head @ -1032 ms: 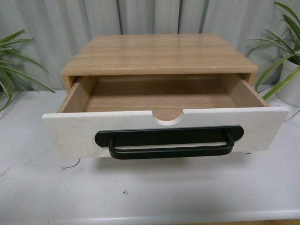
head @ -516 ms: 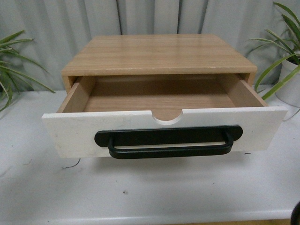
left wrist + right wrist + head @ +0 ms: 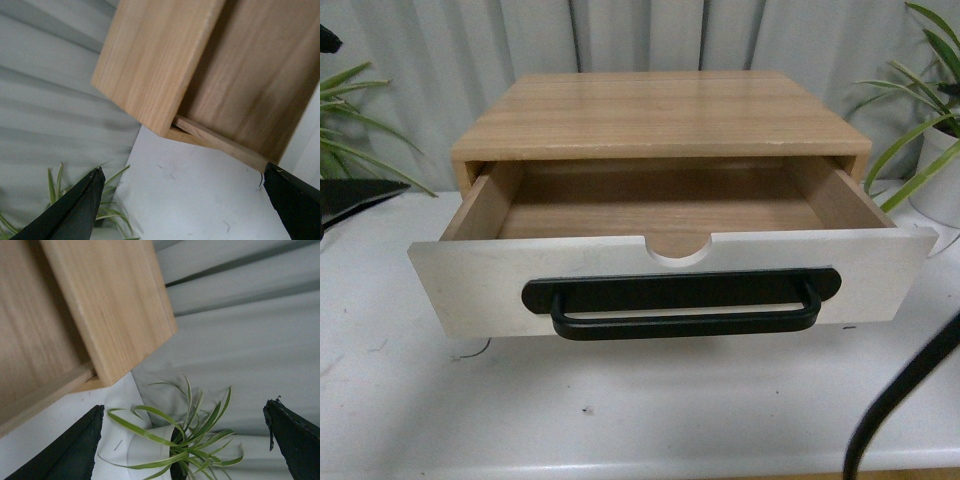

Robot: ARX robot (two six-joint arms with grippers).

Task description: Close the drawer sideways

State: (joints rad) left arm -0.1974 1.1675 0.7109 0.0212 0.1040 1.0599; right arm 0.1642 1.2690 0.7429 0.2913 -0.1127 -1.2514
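Drawer [image 3: 660, 215] stands pulled out toward me, long front lying crosswise between my arms; left claw [image 3: 181, 171] spread wide, facing its left wall; right claw [image 3: 182, 405] spread too, off its right side.

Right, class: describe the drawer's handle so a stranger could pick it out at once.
Find the wooden box in the middle of the white table; its drawer is pulled open toward the camera. On the drawer's white front, under a semicircular notch, runs the handle: a long black bar, the only black fitting there.

Potted plant [image 3: 938, 185] on table [image 3: 620, 410] — curtain [image 3: 650, 35] behind
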